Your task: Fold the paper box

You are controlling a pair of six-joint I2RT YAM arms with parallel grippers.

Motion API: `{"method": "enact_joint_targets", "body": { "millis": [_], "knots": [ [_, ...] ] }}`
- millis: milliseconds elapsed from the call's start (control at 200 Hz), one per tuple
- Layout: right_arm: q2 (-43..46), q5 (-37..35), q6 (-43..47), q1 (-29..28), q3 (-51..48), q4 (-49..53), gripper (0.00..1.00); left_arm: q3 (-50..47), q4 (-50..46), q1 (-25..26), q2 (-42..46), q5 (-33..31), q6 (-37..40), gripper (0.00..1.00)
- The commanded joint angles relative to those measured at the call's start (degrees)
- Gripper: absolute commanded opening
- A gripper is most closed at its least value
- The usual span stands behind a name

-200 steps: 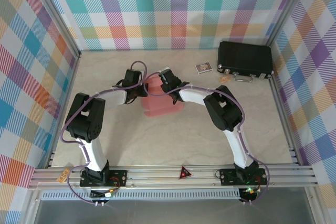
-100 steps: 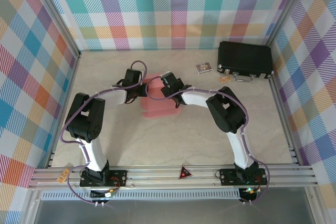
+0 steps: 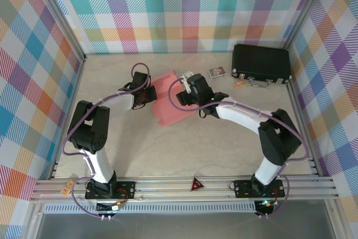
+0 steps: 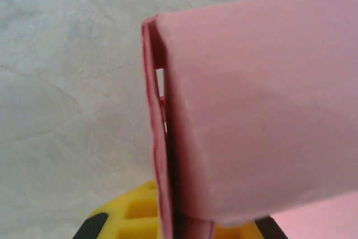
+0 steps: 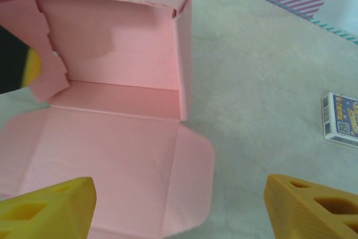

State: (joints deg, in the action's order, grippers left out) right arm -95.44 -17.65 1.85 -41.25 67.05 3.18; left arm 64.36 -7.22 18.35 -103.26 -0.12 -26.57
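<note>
Near the middle of the pale table point(image 3: 196, 144), between the two arms, sits the one paper box point(image 3: 168, 104), a salmon-pink card piece only partly formed. From the right wrist we see its back wall and one side wall standing upright, while the base panel and a rounded flap lie flat on the table.

We see the left gripper point(image 4: 179, 226) clamped tight on the box's left edge, its yellow fingers pinching two layers of card together. We judge this hold is there to keep that side wall raised and to stop the light card sliding while the other arm works.

We see the right gripper point(image 5: 179, 208) with its two yellow fingertips spread wide and nothing between them. It hovers over the flat panel and flap, apart from the card. We judge the wide spread leaves it free to come at the flat flap, which is not yet folded up.

Counting: one paper box, two grippers, one black case point(image 3: 261, 64) near the back right corner, and one small printed box point(image 3: 217, 71) just left of the case, both well apart from the folding.
</note>
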Motion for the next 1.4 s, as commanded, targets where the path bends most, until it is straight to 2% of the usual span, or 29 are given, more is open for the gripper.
{"method": "enact_joint_targets", "body": {
  "millis": [0,90,260,565,905,1165,1280,1395],
  "knots": [
    [4.9,3.9,-4.2,1.1,-1.6,5.8,0.79,-0.9,-3.7,0.5,4.1,-2.6,-16.7,0.00],
    [8.0,4.4,-7.3,2.4,-1.1,10.4,0.79,-0.8,-8.2,0.5,5.2,-3.3,-29.5,0.00],
    [12.0,7.4,-12.6,4.7,-0.7,18.0,0.79,-6.5,-3.9,0.5,7.6,5.0,-48.6,0.00],
    [15.9,20.6,-19.9,9.8,-1.1,21.7,0.78,-14.7,1.6,2.3,12.3,13.0,-67.6,0.00],
    [14.5,21.3,-21.7,10.2,1.1,22.5,0.77,-19.6,4.8,6.2,15.9,17.0,-82.1,0.00],
    [14.1,20.9,-22.0,10.2,1.3,22.3,0.77,-19.8,6.4,8.5,15.3,17.8,-87.1,0.00],
    [14.1,21.0,-21.7,10.2,1.4,22.6,0.77,-20.8,7.3,8.5,14.7,18.0,-88.6,0.04],
    [14.2,20.4,-21.1,10.2,1.4,23.2,0.77,-22.0,8.0,8.5,14.8,17.0,-90.0,0.22]
  ]
}}
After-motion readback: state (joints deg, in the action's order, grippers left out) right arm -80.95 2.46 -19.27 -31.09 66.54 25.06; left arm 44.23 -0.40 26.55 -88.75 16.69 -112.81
